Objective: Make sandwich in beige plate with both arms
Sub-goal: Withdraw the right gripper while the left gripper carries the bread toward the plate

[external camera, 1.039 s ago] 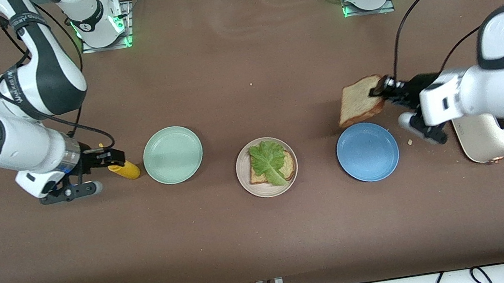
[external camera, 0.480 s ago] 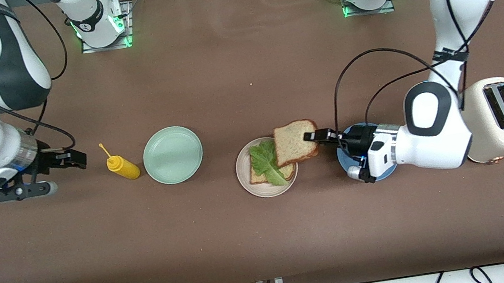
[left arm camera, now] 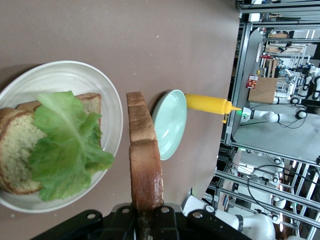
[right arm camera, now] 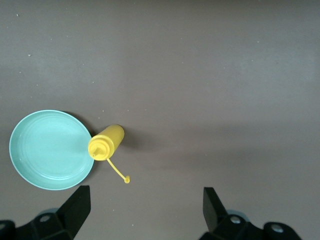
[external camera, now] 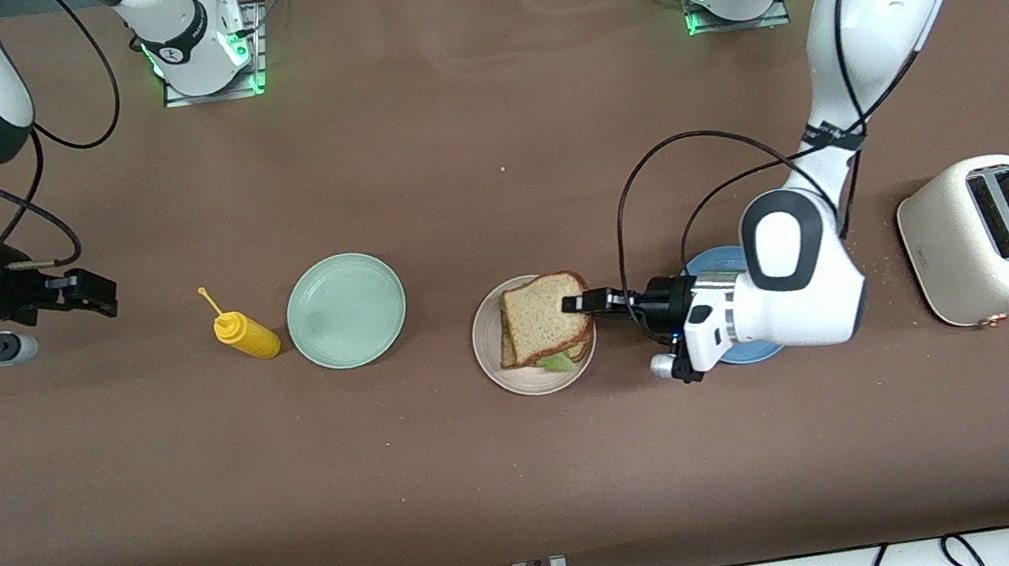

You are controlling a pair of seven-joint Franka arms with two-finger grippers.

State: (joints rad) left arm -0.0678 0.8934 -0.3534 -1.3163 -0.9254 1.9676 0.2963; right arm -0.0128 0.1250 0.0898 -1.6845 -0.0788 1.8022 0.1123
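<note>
The beige plate [external camera: 488,358] sits mid-table and holds a bread slice [left arm camera: 15,150] with a ruffled green lettuce leaf [left arm camera: 65,145] on it. My left gripper [external camera: 581,303] is shut on the crust edge of a second bread slice [external camera: 542,317], held flat over the lettuce; only a bit of leaf [external camera: 559,363] shows under it. In the left wrist view this slice [left arm camera: 145,160] appears edge-on in the left gripper [left arm camera: 146,220], a small gap above the leaf. My right gripper [external camera: 93,292] hangs open and empty over the right arm's end of the table, also in its wrist view [right arm camera: 145,210].
A mint-green plate [external camera: 346,309] and a yellow squeeze bottle [external camera: 245,334] stand between the beige plate and the right gripper. A blue plate [external camera: 759,352] lies mostly hidden under the left arm. A cream toaster [external camera: 983,237] stands at the left arm's end.
The left arm carried the slice from above the blue plate across to the beige plate and lowered it over the lettuce. The right arm drew away from the yellow bottle toward its table end.
</note>
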